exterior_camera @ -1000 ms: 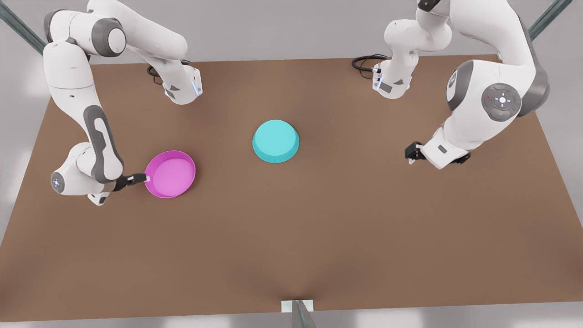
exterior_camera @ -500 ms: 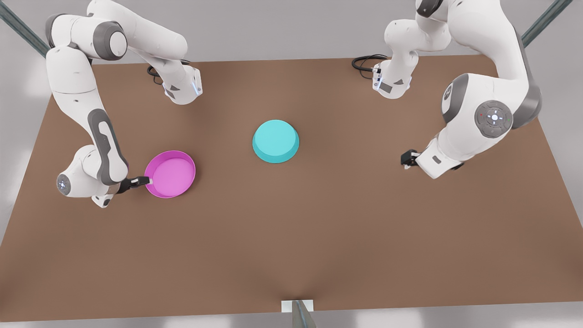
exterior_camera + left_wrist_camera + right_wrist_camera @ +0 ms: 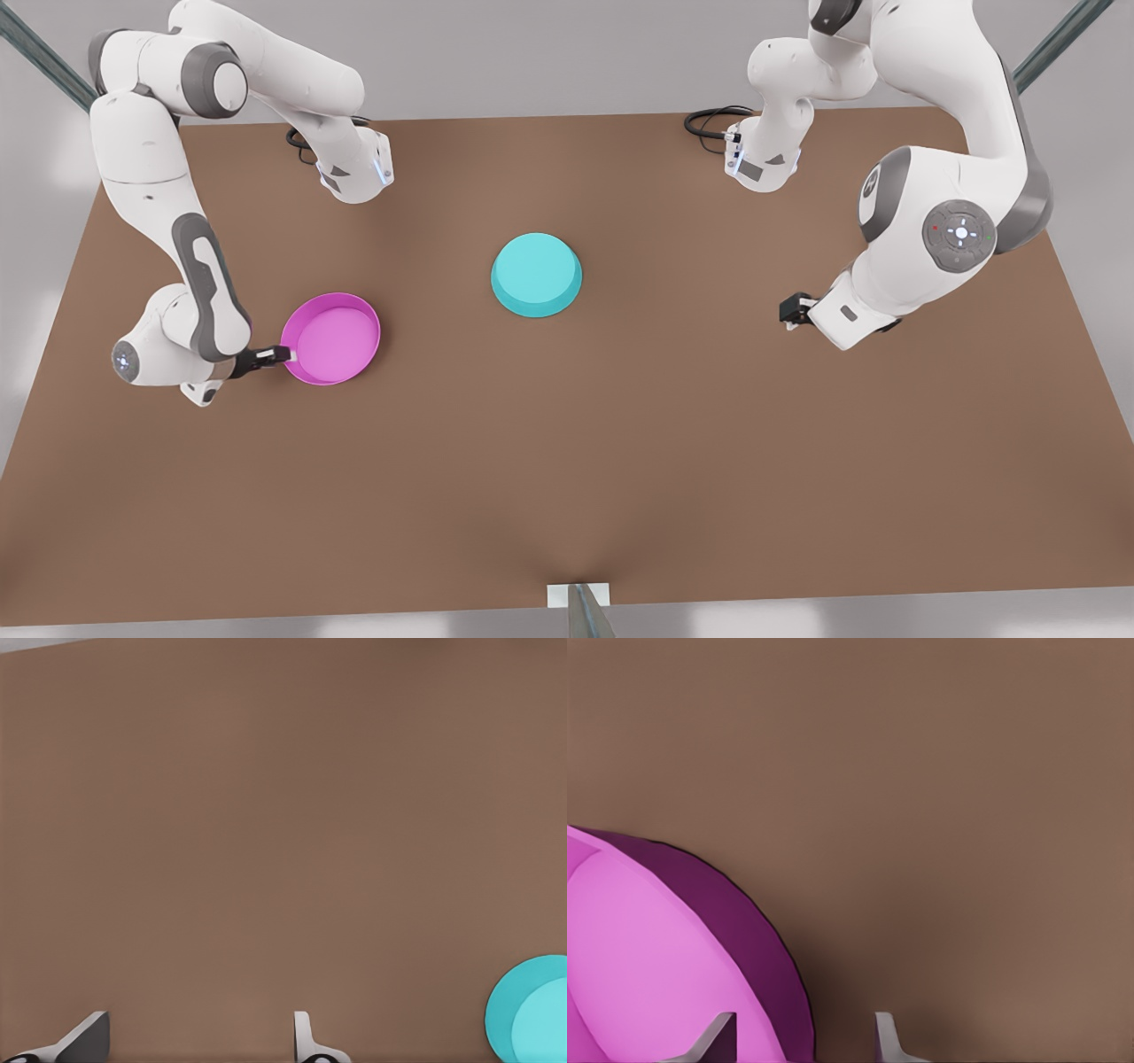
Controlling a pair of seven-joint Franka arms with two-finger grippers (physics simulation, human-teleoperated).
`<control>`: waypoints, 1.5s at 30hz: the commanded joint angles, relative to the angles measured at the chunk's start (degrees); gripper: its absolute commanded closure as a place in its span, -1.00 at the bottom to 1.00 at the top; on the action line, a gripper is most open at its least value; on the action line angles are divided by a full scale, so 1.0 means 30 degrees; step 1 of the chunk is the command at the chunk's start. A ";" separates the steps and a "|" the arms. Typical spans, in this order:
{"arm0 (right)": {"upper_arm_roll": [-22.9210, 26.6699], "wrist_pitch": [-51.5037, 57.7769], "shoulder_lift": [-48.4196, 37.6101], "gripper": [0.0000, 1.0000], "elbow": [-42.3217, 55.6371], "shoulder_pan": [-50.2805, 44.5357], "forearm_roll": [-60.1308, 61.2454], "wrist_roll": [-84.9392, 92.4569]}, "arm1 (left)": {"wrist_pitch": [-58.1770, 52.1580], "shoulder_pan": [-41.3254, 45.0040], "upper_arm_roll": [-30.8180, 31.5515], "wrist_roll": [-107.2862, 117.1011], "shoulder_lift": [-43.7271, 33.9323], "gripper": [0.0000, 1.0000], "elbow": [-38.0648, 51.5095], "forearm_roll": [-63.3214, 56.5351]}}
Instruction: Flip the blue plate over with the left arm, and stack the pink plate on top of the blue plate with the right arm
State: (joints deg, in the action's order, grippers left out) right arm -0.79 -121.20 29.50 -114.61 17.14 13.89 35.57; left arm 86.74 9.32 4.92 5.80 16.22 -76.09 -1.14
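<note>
At the pink plate's [image 3: 332, 339] nine-o'clock rim my right gripper [image 3: 285, 354] is settling, fingers [image 3: 718, 1036] open astride it, while the left gripper [image 3: 788, 310] is idling open at three o'clock, the blue plate [image 3: 536, 275] seemingly flipped already.

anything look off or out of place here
Nothing stands out. The blue plate lies base-up mid-table, undamaged. The pink plate sits upright and level, its rim between the open fingers of the right gripper. The left gripper hangs open, apart from both plates.
</note>
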 commanded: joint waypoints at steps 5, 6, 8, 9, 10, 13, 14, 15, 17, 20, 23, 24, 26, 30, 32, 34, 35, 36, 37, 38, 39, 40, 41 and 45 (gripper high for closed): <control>0.0000 0.0000 0.0011 -0.06 0.0002 0.0000 0.0000 0.0097 | 0.0003 0.0000 -0.0029 -0.0029 0.0042 -1.00 0.0022 -0.0031; 0.0000 0.0029 -0.0018 -0.02 0.0002 0.0029 0.0000 0.0097 | 0.0032 0.0000 -0.0058 0.0000 0.0071 -1.00 -0.0007 -0.0031; 0.0000 0.0029 0.0011 -0.01 0.0031 0.0029 0.0000 0.0126 | 0.0032 0.0000 -0.0058 0.0000 0.0071 -1.00 0.0022 -0.0031; 0.0000 0.0029 0.0040 -0.01 0.0060 0.0000 0.0000 0.0126 | 0.0032 0.0000 -0.0058 0.0000 0.0071 -1.00 0.0022 -0.0031; 0.0000 0.0029 0.0128 0.02 0.0090 0.0029 0.0000 0.0126 | 0.0003 0.0000 -0.0058 0.0000 0.0042 -1.00 0.0022 -0.0031; -0.0030 0.0029 0.0128 0.19 0.0090 0.0029 0.0000 0.0127 | 0.0032 0.0000 -0.0029 0.0000 0.0042 -1.00 0.0022 -0.0031; -0.0030 0.0029 0.0128 0.19 0.0119 0.0029 0.0000 0.0126 | 0.0003 0.0000 0.0000 0.0000 0.0042 -1.00 0.0051 -0.0002; -0.0030 0.0029 0.0128 0.19 0.0119 0.0029 0.0000 0.0126 | 0.0003 0.0000 0.0000 0.0000 -0.0017 -1.00 0.0051 -0.0002; -0.0030 0.0029 0.0128 0.21 0.0119 0.0029 -0.0029 0.0156 | 0.0003 0.0000 0.0030 0.0000 -0.0046 -1.00 0.0198 -0.0002; -0.0030 0.0029 0.0128 0.19 0.0119 0.0058 -0.0029 0.0156 | 0.0003 0.0000 0.0030 0.0000 -0.0046 -1.00 0.0227 0.0027; -0.0029 0.0059 0.0187 0.19 0.0265 0.0146 0.0000 0.0741 | 0.0003 0.0000 0.0030 0.0000 -0.0046 -1.00 0.0227 -0.0002; -0.0030 0.0059 0.0187 0.19 0.0295 0.0146 0.0000 0.0741 | 0.0003 0.0000 0.0030 0.0000 -0.0046 -1.00 0.0227 -0.0002; 0.0000 0.0029 0.0274 0.19 0.0382 0.0146 0.0000 0.0741 | 0.0003 0.0000 0.0030 0.0000 -0.0046 -1.00 0.0227 -0.0002; -0.0030 0.0029 0.0538 0.21 0.0558 0.0264 0.0000 0.0917 | 0.0032 0.0000 0.0030 0.0000 -0.0046 -1.00 0.0257 -0.0002; -0.0030 0.0059 0.0538 0.36 0.0558 0.0293 0.0000 0.1063 | 0.0032 0.0000 0.0030 0.0000 -0.0017 -1.00 0.0286 -0.0002; -0.0030 0.0088 0.0538 0.38 0.0558 0.0322 0.0000 0.1122 | 0.0032 0.0000 0.0030 0.0000 -0.0017 -1.00 0.0286 -0.0002; -0.0030 0.0117 0.0538 0.41 0.0558 0.0322 0.0000 0.1122 | 0.0032 0.0000 0.0030 0.0000 -0.0017 -1.00 0.0286 -0.0002; -0.0030 0.0147 0.0509 0.45 0.0558 0.0322 0.0000 0.1152 | 0.0032 0.0000 0.0030 0.0000 -0.0017 -1.00 0.0315 -0.0002; -0.0030 0.0176 0.0509 0.46 0.0558 0.0322 0.0000 0.1152 | 0.0032 0.0000 0.0030 0.0000 -0.0017 -1.00 0.0315 -0.0002; -0.0030 0.0176 0.0509 0.46 0.0558 0.0293 0.0000 0.1152 | 0.0032 0.0000 0.0030 0.0000 -0.0017 -1.00 0.0315 -0.0002; -0.0030 0.0205 0.0509 0.46 0.0588 0.0293 0.0000 0.1152 | 0.0032 0.0000 0.0030 0.0000 -0.0017 -1.00 0.0315 -0.0002; -0.0030 0.0264 0.0509 0.46 0.0646 0.0293 0.0000 0.1181 | 0.0032 0.0000 0.0030 0.0000 -0.0017 -1.00 0.0315 -0.0002; -0.0030 0.0264 0.0509 0.46 0.0646 0.0293 0.0000 0.1181 | 0.0032 0.0000 0.0030 0.0000 -0.0017 -1.00 0.0315 -0.0002; -0.0030 0.0264 0.0538 0.46 0.0646 0.0322 0.0000 0.1152 | 0.0032 0.0000 0.0030 0.0000 -0.0017 -1.00 0.0315 -0.0002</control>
State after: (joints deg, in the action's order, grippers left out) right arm -0.88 -120.41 31.12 -112.68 18.11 13.89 39.11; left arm 86.84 9.32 5.01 5.80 16.18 -75.15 -1.14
